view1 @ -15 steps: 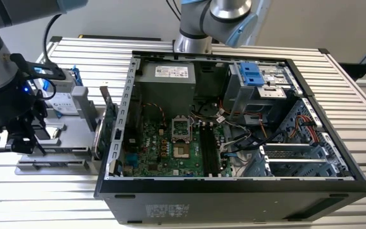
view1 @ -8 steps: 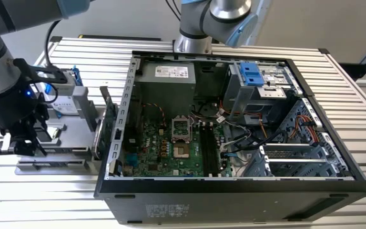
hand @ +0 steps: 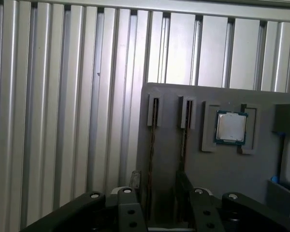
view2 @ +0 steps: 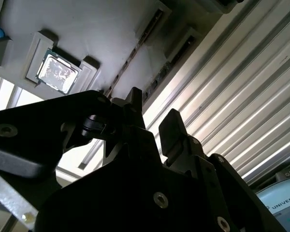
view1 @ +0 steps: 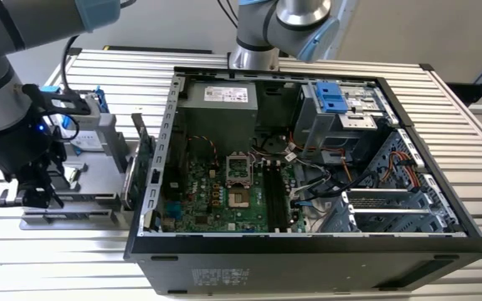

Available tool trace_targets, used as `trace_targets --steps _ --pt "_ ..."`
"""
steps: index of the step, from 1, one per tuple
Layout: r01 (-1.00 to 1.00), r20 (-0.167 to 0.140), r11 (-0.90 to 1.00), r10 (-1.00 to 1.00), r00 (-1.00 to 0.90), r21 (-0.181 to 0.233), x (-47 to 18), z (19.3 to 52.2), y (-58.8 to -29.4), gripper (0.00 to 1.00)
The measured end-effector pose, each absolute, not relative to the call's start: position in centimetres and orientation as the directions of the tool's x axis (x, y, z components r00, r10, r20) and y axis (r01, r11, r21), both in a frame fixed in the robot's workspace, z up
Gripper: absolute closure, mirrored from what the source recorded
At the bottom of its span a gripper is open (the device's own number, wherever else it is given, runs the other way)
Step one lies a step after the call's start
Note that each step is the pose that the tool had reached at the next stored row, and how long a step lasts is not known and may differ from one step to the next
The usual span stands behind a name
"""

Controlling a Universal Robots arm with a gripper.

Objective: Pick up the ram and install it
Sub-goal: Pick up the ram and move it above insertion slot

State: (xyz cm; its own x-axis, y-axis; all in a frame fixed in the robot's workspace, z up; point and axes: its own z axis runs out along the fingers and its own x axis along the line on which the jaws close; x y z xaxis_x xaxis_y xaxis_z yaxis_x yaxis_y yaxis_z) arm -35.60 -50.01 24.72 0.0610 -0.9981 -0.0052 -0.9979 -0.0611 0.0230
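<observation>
In the exterior view, my gripper (view1: 33, 195) is hanging over a grey tray (view1: 90, 205), beside the open computer case (view1: 308, 251). In the second wrist view, my fingers (view2: 174, 126) are standing apart and holding nothing. The ram (view2: 169, 67) is standing on its edge in the tray, pointing at the gap. In the first wrist view, the ram (hand: 152, 150) is sitting below the gap between my fingertips, with a second stick (hand: 183, 150) and a square chip (hand: 231, 127) off to one side.
</observation>
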Motion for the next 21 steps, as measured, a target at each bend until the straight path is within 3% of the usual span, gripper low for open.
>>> trace_targets --steps 21 --pt "-0.998 -0.005 -0.061 -0.998 0.061 0.023 -35.6 22.1 -50.3 0.00"
